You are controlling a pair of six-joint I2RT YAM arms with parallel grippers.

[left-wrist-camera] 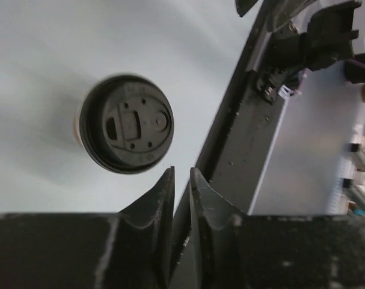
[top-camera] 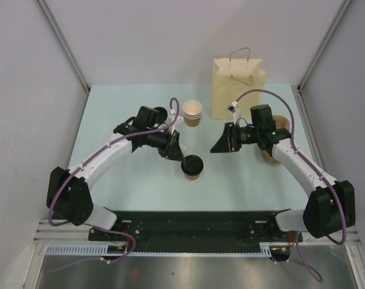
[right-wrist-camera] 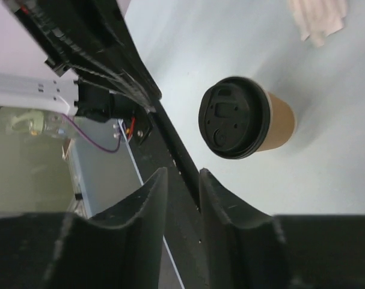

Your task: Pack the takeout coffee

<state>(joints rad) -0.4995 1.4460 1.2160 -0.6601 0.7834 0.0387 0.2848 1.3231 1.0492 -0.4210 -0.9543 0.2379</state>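
Pale blue-green tabletop fills the booth, with plain grey walls closing it in on three sides. Standing upright near the middle of it is the takeout coffee (top-camera: 193, 167), a little kraft cup with its black lid (left-wrist-camera: 127, 123) pressed on. Nothing touches it. At the far right stands the paper bag (top-camera: 238, 90), upright with its handles up, well apart from the cup. A stack of lidless cups (top-camera: 193, 112) sits just to the left of the bag.

The left gripper (left-wrist-camera: 182, 171) hangs just beside the coffee, on its far side. Its two fingers are drawn close with only a thin slit between them, and nothing is in that slit. The right gripper (right-wrist-camera: 183, 171) points at the cup from the right, a bit further off. Its fingers stand somewhat wider apart and are also empty.

I'd reckon the cup is light and easy to crush. The paper wall will dent under a hard squeeze, and I can't tell whether there is any liquid in it. The lid is slick plastic and only snapped on, so lifting by it could pop it loose. The better hold looks to be across the brown wall just under the rim, where the rolled edge stiffens it. The fingers would need to spread wider than they are now, and the cup should be kept level on its way to the bag's open top.
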